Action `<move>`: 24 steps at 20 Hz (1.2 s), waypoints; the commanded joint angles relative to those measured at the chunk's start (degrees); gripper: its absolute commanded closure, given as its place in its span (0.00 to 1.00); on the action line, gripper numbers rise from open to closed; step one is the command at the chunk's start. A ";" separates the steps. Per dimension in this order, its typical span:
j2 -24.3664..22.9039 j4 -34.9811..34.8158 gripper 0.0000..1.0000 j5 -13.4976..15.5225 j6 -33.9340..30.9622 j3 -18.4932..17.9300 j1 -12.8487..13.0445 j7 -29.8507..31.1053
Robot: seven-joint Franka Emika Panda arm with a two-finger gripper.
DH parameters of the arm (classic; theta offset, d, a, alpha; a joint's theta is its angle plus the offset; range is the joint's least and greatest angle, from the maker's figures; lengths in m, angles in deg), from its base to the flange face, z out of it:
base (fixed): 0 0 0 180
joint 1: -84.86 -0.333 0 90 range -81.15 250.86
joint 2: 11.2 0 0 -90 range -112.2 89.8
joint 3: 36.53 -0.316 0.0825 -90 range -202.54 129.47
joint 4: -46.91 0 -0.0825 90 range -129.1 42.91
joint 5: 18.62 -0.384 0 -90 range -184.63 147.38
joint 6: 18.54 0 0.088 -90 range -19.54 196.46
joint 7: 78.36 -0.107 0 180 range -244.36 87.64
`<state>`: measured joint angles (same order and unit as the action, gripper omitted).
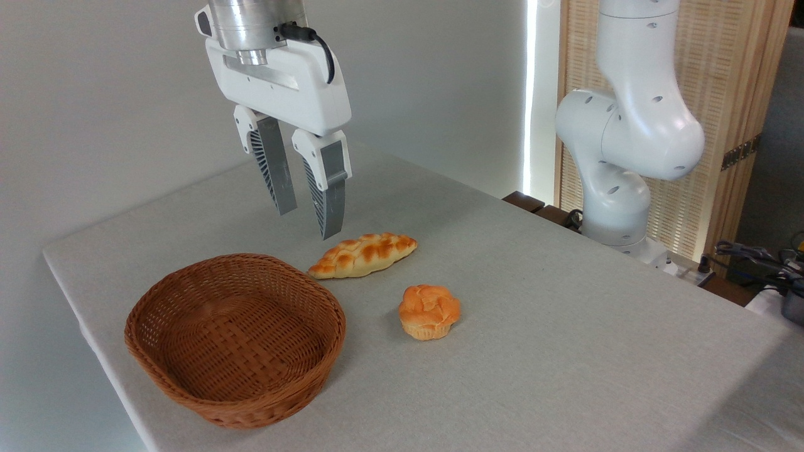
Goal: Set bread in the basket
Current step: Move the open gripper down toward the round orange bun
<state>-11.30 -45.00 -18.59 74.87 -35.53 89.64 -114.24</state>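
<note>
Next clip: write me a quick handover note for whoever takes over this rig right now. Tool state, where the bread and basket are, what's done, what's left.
Tool: open, empty, hanging above the table near the braided loaf, touching nothing.
Bun: upright on the table, right of the basket, in front of the loaf, untouched.
Basket: on the table at left, nothing inside.
Done: nothing yet.
Left: move over the loaf, grasp it, carry it to the basket and release.
</note>
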 commanded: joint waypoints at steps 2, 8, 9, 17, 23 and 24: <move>-0.34 -0.03 0.00 -0.13 -0.60 -0.04 0.05 0.81; -1.39 -2.04 0.00 -0.13 -0.60 -0.04 0.05 0.81; -2.53 -3.27 0.00 0.05 -0.43 -0.04 0.14 0.72; -13.69 -25.06 0.00 0.32 10.38 0.58 7.17 0.55; -15.90 -31.92 0.00 -7.50 10.47 -0.65 6.91 -3.06; -15.81 -33.67 0.00 -9.07 11.17 -0.92 6.91 -3.06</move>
<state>-25.56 -73.56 -23.98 83.98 -35.33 96.35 -116.17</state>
